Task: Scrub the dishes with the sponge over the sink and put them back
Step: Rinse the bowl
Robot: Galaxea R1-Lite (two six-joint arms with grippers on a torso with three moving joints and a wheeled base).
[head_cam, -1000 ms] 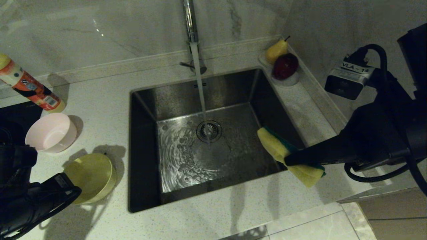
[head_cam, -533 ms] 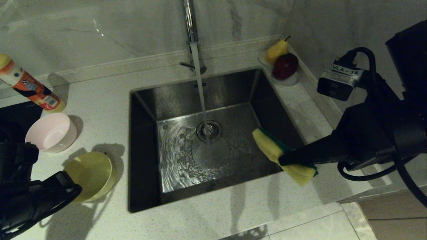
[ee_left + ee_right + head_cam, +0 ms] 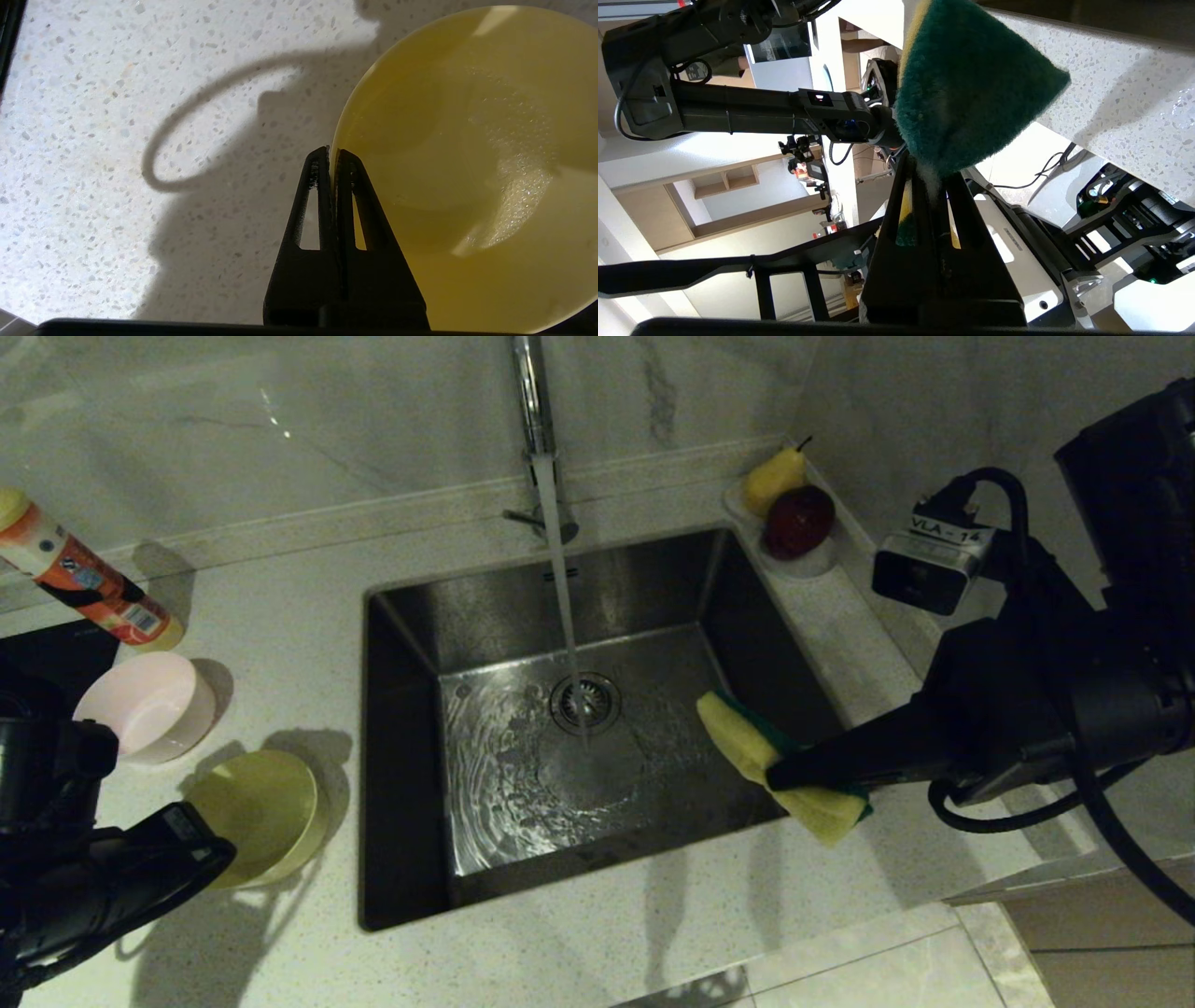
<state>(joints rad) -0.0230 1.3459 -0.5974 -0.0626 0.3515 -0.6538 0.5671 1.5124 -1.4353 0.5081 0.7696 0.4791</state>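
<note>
The left tool [image 3: 331, 156] pinched the yellow bowl's [image 3: 252, 817] rim; the right tool [image 3: 775, 775] gripped the sponge [image 3: 761, 756]. The bowl had suds inside.

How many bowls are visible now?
2: the pink bowl on the counter left of the sink, and the yellow bowl pinched at its rim by the left gripper. Others may be hidden.

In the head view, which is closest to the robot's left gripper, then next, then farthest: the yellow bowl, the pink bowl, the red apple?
From the left gripper:
1. Yellow bowl, pinched at its rim.
2. Pink bowl, just behind on the counter.
3. Red apple, far across the sink.
</note>
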